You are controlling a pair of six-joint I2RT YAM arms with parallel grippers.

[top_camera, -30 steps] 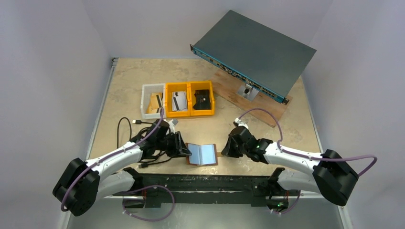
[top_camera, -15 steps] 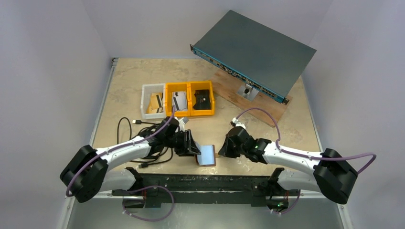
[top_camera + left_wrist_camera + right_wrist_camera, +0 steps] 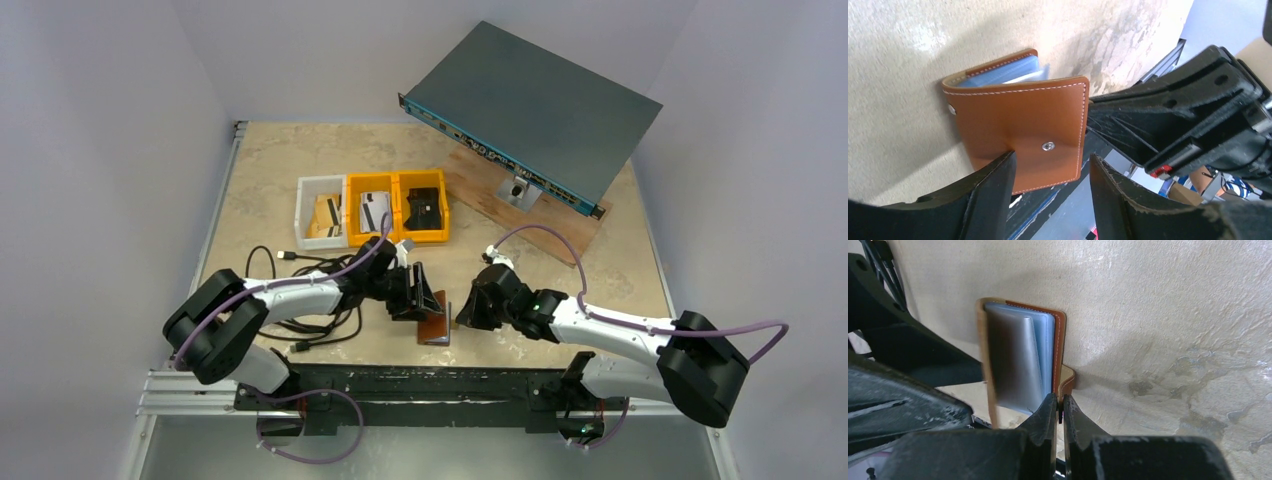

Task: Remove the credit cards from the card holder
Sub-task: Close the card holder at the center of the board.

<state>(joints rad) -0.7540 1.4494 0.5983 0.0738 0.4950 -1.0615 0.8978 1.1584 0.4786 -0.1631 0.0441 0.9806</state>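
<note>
The brown card holder (image 3: 433, 327) lies near the table's front, folded almost shut. Its stitched outer cover with a metal snap (image 3: 1023, 125) faces my left gripper (image 3: 1052, 162). That gripper is open, one fingertip (image 3: 1005, 162) against the cover, gripping nothing. My right gripper (image 3: 1059, 405) is shut on the holder's brown edge, beside the silvery-blue pockets (image 3: 1015, 360). Whether the pockets hold cards I cannot tell. Tan credit cards (image 3: 326, 215) lie in the white bin (image 3: 304, 212). Grey striped cards (image 3: 375, 212) lie in a yellow bin (image 3: 372, 182).
A second yellow bin (image 3: 424, 180) holds a chunky black object (image 3: 424, 208). Black cables (image 3: 285, 285) lie under my left arm. A grey rack unit (image 3: 535, 105) leans on a wooden board (image 3: 545, 220) at the back right. The black frame rail (image 3: 420, 380) runs along the near edge.
My left gripper swept right, folding the holder's left flap over until the holder is nearly shut, and its jaws opened wider. The right gripper kept its hold and barely moved.
</note>
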